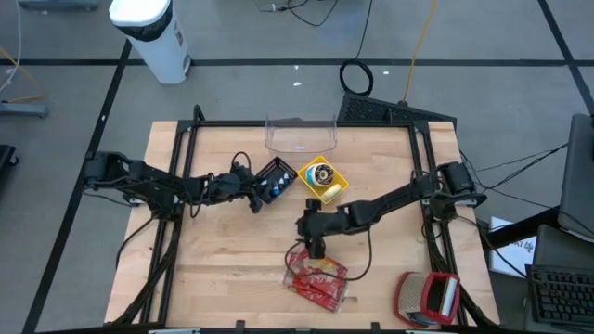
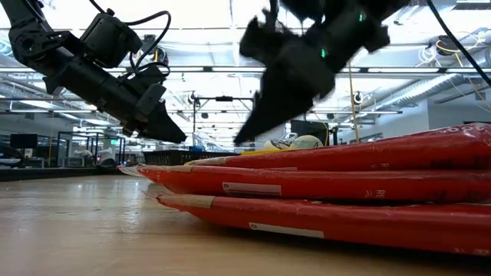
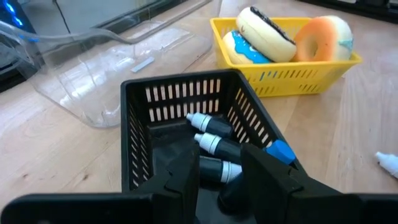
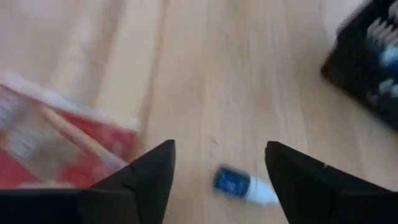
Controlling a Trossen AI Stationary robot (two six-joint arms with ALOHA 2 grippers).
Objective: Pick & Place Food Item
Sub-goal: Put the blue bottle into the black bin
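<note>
The right gripper (image 4: 217, 171), jaws apart, is hovering over the small blue-capped white tube (image 4: 244, 185); it should centre, descend, then close.

The left gripper (image 3: 217, 180) is clamping the black slatted plastic basket's (image 3: 140, 140) near rim at nine o'clock.

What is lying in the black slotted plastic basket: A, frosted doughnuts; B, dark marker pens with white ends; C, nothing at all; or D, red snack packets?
B: the left wrist view shows dark marker pens with white ends lying inside the black slotted plastic basket, while the doughnuts sit in the yellow plastic basket beside it.

Left gripper (image 1: 252, 198): at black basket (image 1: 276, 179)
Right gripper (image 1: 316, 249): above red packets (image 1: 318, 281)
Yellow basket (image 1: 322, 178): beside black basket
Clear container (image 1: 300, 134): behind baskets
</note>
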